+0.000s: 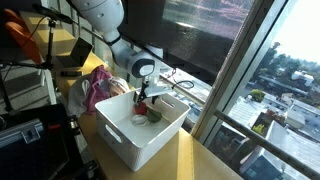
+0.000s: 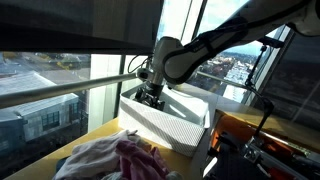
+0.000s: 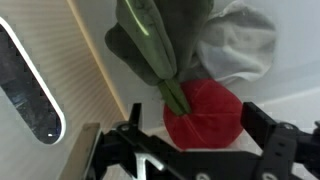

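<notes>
Nearest the wrist camera, the gripper (image 3: 195, 138) fills the bottom of the view. Its two black fingers (image 3: 268, 135) stand wide apart with nothing clamped between them. Just beyond, in the gap between the fingers, lies the red toy (image 3: 205, 112), a soft round thing resting on the pale floor of the white bin (image 3: 95, 70). Whether the fingertips touch the toy is hard to tell; they seem to hang just above it. Green leaves (image 3: 150, 40) run from the toy's top toward the far edge of the view. A pale grey lump (image 3: 238, 42) of soft stuff lies to the right of the leaves, touching both them and the toy. On the left the bin's ribbed wall rises, cut by a long handle slot (image 3: 30, 85).

In both exterior views the arm (image 1: 105, 15) bends down from above, and the gripper reaches into the bin from the top. The toy shows in an exterior view (image 1: 153, 114) as a small red and green spot near the bin's middle. The bin stands on a wooden table (image 1: 205, 160) close beside a tall window (image 1: 290, 100). A heap of pink and white cloth (image 2: 118, 160) lies on the table outside the bin, just beside one of its long sides.
</notes>
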Motion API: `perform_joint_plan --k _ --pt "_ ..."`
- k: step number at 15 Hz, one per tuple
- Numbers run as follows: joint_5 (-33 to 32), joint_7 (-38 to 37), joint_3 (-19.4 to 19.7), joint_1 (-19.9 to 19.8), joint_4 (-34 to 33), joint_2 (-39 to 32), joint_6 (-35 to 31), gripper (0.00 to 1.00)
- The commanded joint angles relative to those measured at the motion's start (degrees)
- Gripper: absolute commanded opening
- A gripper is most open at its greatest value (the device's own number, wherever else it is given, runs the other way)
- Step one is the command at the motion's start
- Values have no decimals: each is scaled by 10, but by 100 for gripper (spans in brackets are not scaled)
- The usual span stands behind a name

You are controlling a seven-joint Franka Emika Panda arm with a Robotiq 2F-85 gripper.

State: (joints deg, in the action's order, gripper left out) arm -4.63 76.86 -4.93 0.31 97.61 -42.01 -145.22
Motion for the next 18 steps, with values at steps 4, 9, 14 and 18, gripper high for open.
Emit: perform_joint_plan --k 4,9,14,18 --pt "-22 6 -8 -12 -133 -75 122 100" --pt "-15 9 -7 -23 -152 -93 172 100" --pt "-12 11 -5 -44 -141 -107 173 100" --pt "-10 6 -5 -55 -139 -120 170 100"
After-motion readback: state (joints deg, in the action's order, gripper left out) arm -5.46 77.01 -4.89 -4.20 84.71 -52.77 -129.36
